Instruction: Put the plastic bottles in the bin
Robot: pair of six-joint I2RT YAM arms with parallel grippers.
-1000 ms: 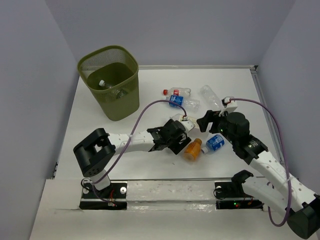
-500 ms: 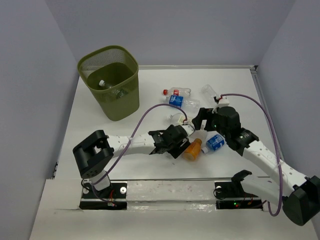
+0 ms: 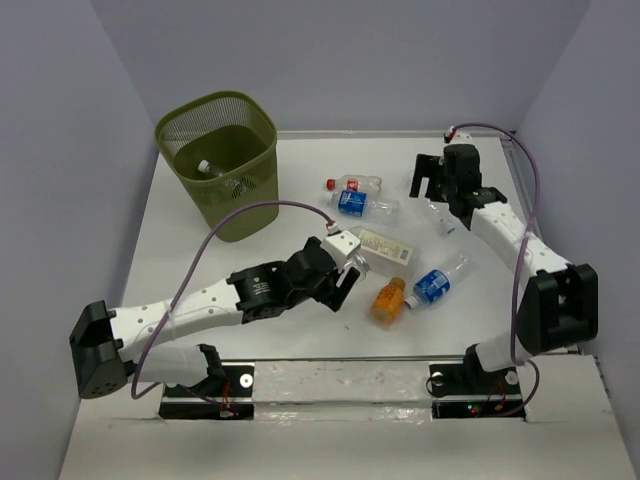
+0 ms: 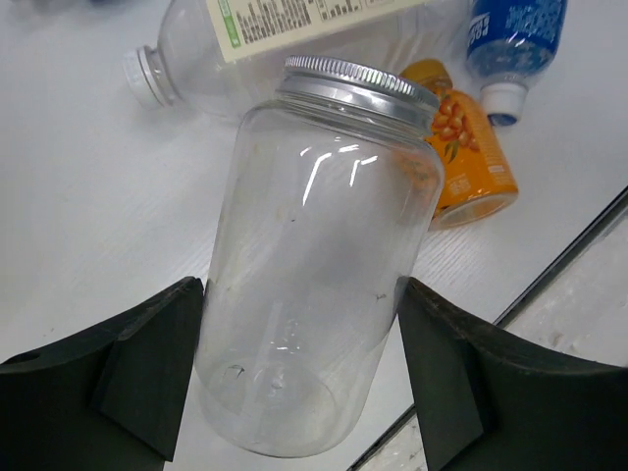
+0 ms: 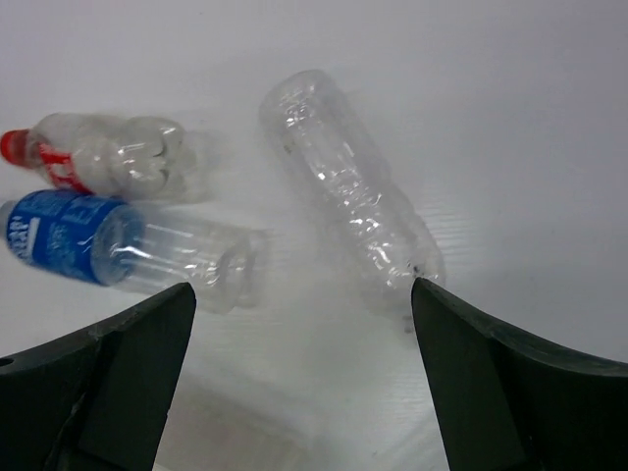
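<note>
Reaching right arm point(image 3: 497, 215), seemingly above bottle point(image 5: 348, 201)

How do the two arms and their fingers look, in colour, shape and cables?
The left arm and the right arm have white tubular links joined by bulky black joints. A thin purple cable runs loosely along each arm to its wrist. The fingers are black, broad and wedge-shaped.

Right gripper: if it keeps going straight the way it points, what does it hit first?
Most likely the clear unlabelled bottle, framed between the fingers of the open right gripper in the wrist view. The blue-label bottle lies off to the left. Depth unclear.
</note>
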